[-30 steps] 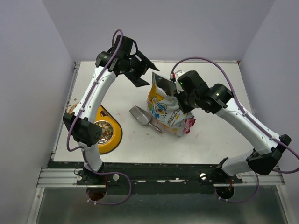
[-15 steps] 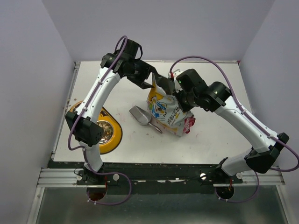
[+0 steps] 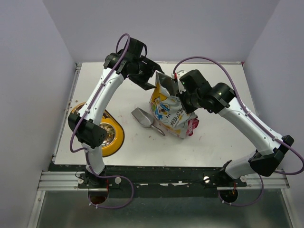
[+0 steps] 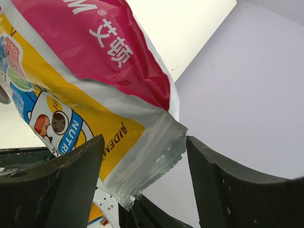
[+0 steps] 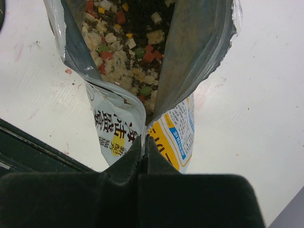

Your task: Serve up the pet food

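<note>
Two pincers work the bag (image 3: pixel 167 111). The right pincer (image 5: pixel 144 142) is clamped tight on its glossy rim. The left pincer (image 4: pixel 144 151) gapes wide around the torn corner at eleven o'clock and grips nothing. Inside the open mouth sits the pet food (image 5: pixel 128 33), small dry pellets. The slick, crinkly film could slip or tear, spilling kibble onto the surface (image 3: pixel 213 142) near the metal scoop (image 3: pixel 144 118) at nine o'clock.

pet food (image 5: pixel 124 45) in bag (image 5: pixel 115 124), scoop (image 3: pixel 144 118) just left
</note>
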`<state>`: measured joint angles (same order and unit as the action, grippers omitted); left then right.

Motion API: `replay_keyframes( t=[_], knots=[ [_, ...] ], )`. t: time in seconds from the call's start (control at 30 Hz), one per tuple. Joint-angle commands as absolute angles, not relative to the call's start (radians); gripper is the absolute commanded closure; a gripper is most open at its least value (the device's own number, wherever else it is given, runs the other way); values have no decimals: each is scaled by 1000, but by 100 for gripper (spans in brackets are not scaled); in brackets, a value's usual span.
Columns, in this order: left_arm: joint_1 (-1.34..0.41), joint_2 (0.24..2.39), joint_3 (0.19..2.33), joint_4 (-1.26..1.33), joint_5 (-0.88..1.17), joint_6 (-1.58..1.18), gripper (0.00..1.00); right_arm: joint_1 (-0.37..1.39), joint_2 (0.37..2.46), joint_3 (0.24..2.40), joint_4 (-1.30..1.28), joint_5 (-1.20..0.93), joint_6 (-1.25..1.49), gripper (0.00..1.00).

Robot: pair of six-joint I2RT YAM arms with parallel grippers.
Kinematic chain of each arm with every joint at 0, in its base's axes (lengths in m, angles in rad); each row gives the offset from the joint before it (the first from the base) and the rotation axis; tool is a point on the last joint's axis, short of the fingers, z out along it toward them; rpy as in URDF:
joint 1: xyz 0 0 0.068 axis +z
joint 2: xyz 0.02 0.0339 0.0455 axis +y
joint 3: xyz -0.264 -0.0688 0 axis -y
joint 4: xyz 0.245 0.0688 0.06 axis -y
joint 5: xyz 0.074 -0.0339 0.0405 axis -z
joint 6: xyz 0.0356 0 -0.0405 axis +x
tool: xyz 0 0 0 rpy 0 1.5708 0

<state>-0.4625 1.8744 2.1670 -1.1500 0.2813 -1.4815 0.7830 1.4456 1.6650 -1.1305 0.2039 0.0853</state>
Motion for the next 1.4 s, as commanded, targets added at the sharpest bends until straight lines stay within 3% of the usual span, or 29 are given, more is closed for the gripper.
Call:
replay_keyframes(
  t=[0.0, 0.17, 0.67, 0.8, 0.87, 0.9, 1.03, 1.2, 1.37],
  knots=[
    [-471, 1879, 2244, -1132, 213, -1497, 21, 781, 1440, 1704, -1137, 187, 75, 99],
    [-477, 1890, 2223, -1137, 198, -1520, 18, 785, 1448, 1715, -1138, 186, 72, 99],
    [-514, 1974, 2330, -1284, 52, -1490, 46, 836, 1439, 1672, -1126, 296, 103, 99],
    [-529, 1973, 2329, -1287, 31, -1463, 74, 844, 1417, 1654, -1127, 331, 109, 99],
    [-532, 1971, 2333, -1261, 35, -1430, 97, 847, 1393, 1629, -1120, 337, 100, 99],
    [-531, 1970, 2344, -1261, 40, -1418, 100, 847, 1381, 1618, -1112, 348, 98, 99],
    [-523, 1939, 2427, -1302, -46, -1361, 100, 844, 1318, 1583, -1129, 384, 69, 99],
    [-494, 1887, 2480, -1273, -126, -1158, 100, 845, 1247, 1663, -1192, 253, 90, 99],
    [-494, 1872, 2360, -1241, -49, -1062, 100, 844, 1201, 1620, -1215, 178, 143, 99]
  ],
)
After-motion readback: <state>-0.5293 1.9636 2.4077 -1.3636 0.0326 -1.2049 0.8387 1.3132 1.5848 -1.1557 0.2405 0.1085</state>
